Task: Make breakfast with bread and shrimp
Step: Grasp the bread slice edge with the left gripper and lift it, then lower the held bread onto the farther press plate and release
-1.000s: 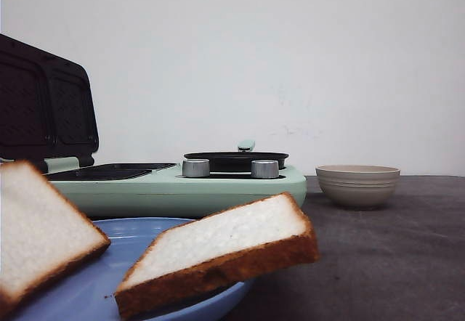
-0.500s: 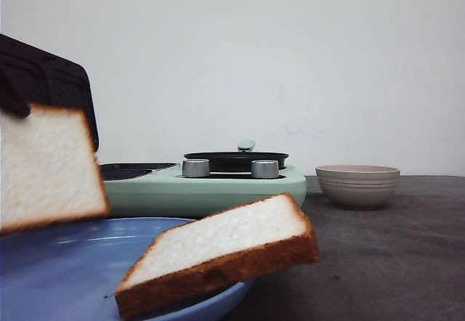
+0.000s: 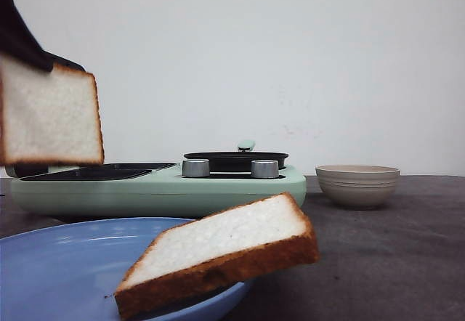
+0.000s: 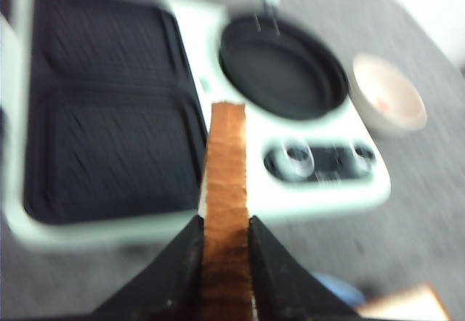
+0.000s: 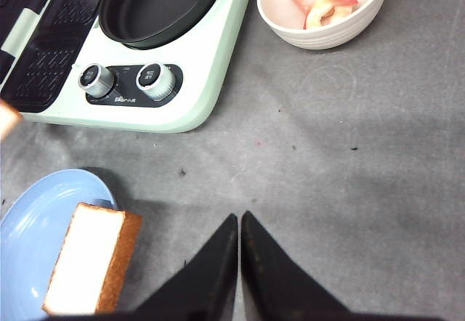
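Observation:
My left gripper [image 4: 224, 226] is shut on one slice of bread [image 4: 226, 168], gripping its brown crust edge-on. In the front view that slice [image 3: 51, 118] hangs upright in the air at the far left, above the dark sandwich plates [image 4: 109, 118] of the mint-green breakfast maker [image 3: 160, 190]. The other slice of bread [image 3: 225, 252] leans on the rim of the blue plate [image 3: 65, 277]. Pink shrimp [image 5: 327, 5] lie in the beige bowl [image 5: 290, 23]. My right gripper [image 5: 239, 219] is shut and empty over the grey table, to the right of the plate.
A round black pan [image 3: 236, 160] sits on the maker's right half, behind two silver knobs [image 5: 156, 80]. The beige bowl [image 3: 357, 184] stands on the table right of the maker. The left gripper's dark body [image 3: 18, 38] is at the front view's top left corner.
The left gripper has lifted one bread slice off the blue plate, up and back toward the maker. The other slice, bowl and maker have not moved.

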You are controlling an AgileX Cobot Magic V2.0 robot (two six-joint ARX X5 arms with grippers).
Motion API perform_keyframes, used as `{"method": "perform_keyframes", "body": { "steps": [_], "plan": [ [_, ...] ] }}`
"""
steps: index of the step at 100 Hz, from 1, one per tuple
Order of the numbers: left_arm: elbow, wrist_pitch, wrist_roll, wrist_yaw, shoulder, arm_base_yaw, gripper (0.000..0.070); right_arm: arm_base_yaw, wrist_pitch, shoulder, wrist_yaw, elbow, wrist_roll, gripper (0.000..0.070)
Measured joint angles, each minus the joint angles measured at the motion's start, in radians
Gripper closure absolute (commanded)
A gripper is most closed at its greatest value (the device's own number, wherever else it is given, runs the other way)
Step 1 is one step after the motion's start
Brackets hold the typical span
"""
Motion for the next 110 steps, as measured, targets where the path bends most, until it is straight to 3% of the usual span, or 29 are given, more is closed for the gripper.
{"method": "perform_keyframes", "body": {
  "steps": [19, 37, 56, 79, 110],
  "plan": [
    [0.021, 0.071, 0.047, -0.075, 0.026, 0.000, 0.0696, 0.000, 0.000, 0.000, 0.002, 0.000, 0.000, 0.0700],
    [0.123, 0.084, 0.140, -0.104, 0.131, 0.000, 0.0696, 0.000, 0.000, 0.000, 0.002, 0.000, -0.004, 0.0700],
    [0.270, 0.108, 0.232, -0.170, 0.298, 0.000, 0.0696, 0.000, -0.001, 0.000, 0.023, 0.000, -0.022, 0.0700],
    [0.455, 0.103, 0.396, -0.279, 0.524, -0.008, 0.0696, 0.000, -0.001, 0.000, 0.025, 0.000, -0.038, 0.0700],
    [0.689, 0.103, 0.542, -0.333, 0.797, -0.035, 0.0696, 0.000, -0.001, 0.000, 0.028, 0.000, -0.054, 0.0700]
  ]
}}
